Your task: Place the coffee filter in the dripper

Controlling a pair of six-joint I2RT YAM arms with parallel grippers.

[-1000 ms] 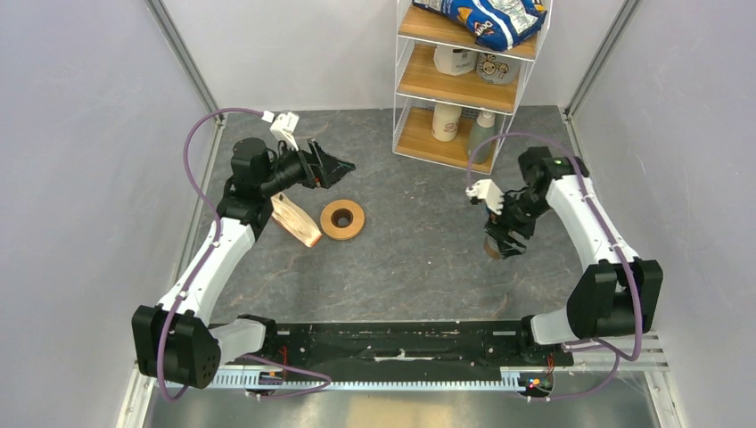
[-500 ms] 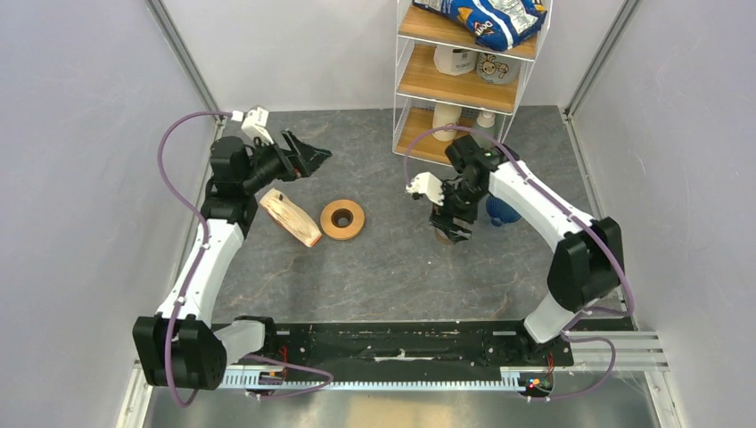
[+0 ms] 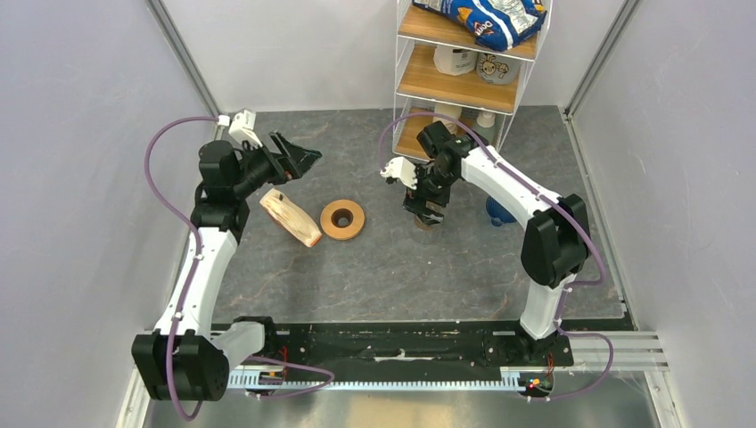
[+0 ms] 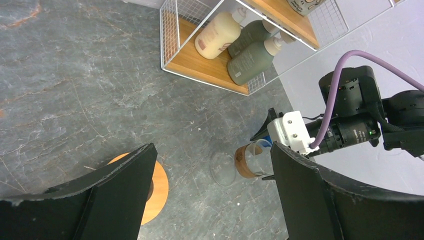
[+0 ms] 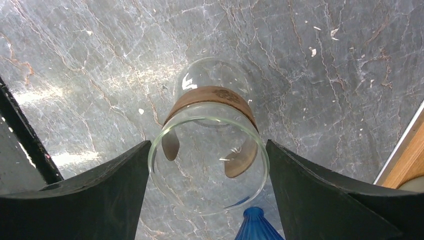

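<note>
Two arms, split errands: paper on the left, dripper on the right

The left end effector point(image 4: 212, 150) hangs wide open and empty above the tabletop point(image 3: 401, 267), pointed toward the far middle. Just below it, on the side nearer the bases, lies the filter stack point(image 3: 291, 217). It is a cream-and-tan wedge whose long axis runs diagonally from far-left to near-right. The wooden ring point(image 3: 342, 218) sits just beside the stack on its right. No single loose coffee filter can be made out, so a sheet would likely have to come off that stack. The left arm is plainly the nearer one.

The right end effector point(image 5: 208, 143) is opening around a glass cup point(image 5: 212, 95) with a brown band, a finger on either side of the rim. The dripper point(image 3: 499, 212) sits to that end effector's right, near the foot of the wire shelf rack point(image 3: 426, 141) and partly hidden by the forearm. Its blue ribbed tip shows at the bottom edge of the right wrist view. Stack and dripper lie well apart, so the paper would probably have to travel rightward past the ring.
</note>
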